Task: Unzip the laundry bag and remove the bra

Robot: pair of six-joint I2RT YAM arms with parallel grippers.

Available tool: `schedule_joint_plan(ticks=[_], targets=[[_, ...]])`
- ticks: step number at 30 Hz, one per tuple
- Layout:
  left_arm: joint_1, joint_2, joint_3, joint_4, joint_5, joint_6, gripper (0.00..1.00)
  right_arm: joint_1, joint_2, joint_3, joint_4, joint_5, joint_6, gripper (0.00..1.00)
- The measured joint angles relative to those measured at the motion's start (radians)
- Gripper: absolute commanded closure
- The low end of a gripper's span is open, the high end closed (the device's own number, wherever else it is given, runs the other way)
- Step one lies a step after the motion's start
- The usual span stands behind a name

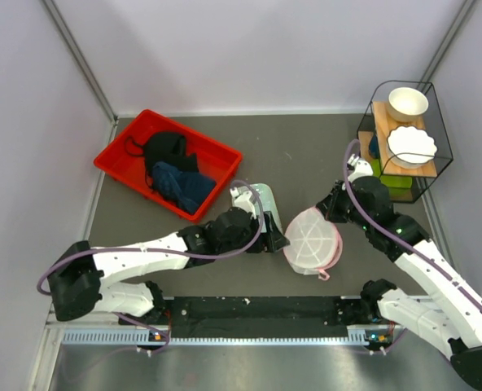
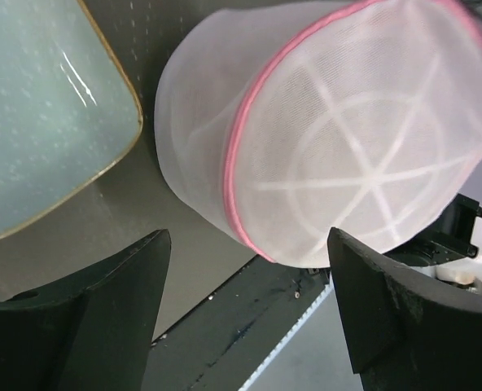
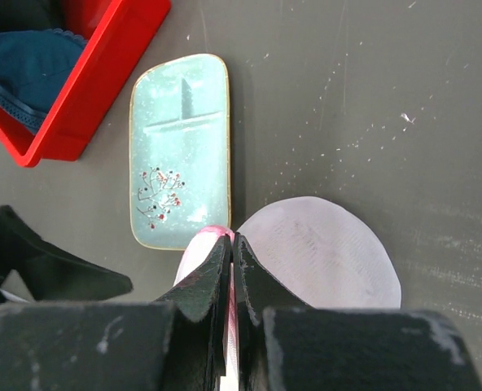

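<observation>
Overhead looks down; close wrist views share the laundry bag (image 2: 347,130).

Nothing to read here, no writing, label, brand or number anywhere; the mint green rectangular tray (image 3: 194,155) shows just a small painted sprig with red dots.

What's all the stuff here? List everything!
Round white mesh laundry bag with pink trim: one, white, middle.
Mint green rectangular tray: one, mint, beside bag.
Red plastic bin: one, red, far left.
Black garment: one, black, in bin.
Dark blue cloth: one, blue, in bin.
Black wire rack with wooden shelf: one, black, far right.
White round bowl: one, white, on rack.
White scalloped plate: one, white, on rack.
Left fingers: two, black, open by bag.
Right fingers: two, black, shut on bag's trim.
</observation>
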Motion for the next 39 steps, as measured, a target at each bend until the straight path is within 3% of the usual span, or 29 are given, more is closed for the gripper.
schedule_joint_plan(ticks=[9, 15, 19, 24, 29, 34, 37, 39], targets=[[0.000, 0.128, -0.113, 0.277, 0.124, -0.211, 0.28, 0.000, 0.000, 0.000, 0.000, -0.001, -0.008, 1.00], [0.000, 0.217, -0.139, 0.465, 0.184, -0.291, 0.68, 0.000, -0.001, 0.000, 0.000, 0.000, -0.010, 1.00], [0.004, 0.214, -0.127, 0.439, 0.183, -0.286, 0.79, 0.000, -0.012, 0.000, -0.009, 0.014, -0.018, 1.00], [0.024, 0.201, 0.031, 0.186, 0.164, -0.175, 0.92, 0.000, -0.057, 0.000, -0.047, 0.052, -0.034, 1.00], [0.074, 0.207, 0.185, 0.044, 0.170, -0.037, 0.94, -0.001, -0.109, 0.000, -0.083, 0.086, -0.042, 1.00], [0.176, 0.335, 0.357, -0.034, 0.230, 0.098, 0.94, -0.001, -0.161, -0.002, -0.144, 0.104, -0.042, 1.00], [0.225, 0.464, 0.494, -0.068, 0.258, 0.170, 0.90, -0.001, -0.191, -0.003, -0.179, 0.101, -0.037, 1.00], [0.237, 0.544, 0.589, -0.103, 0.279, 0.210, 0.81, -0.001, -0.211, -0.003, -0.195, 0.089, -0.026, 1.00]])
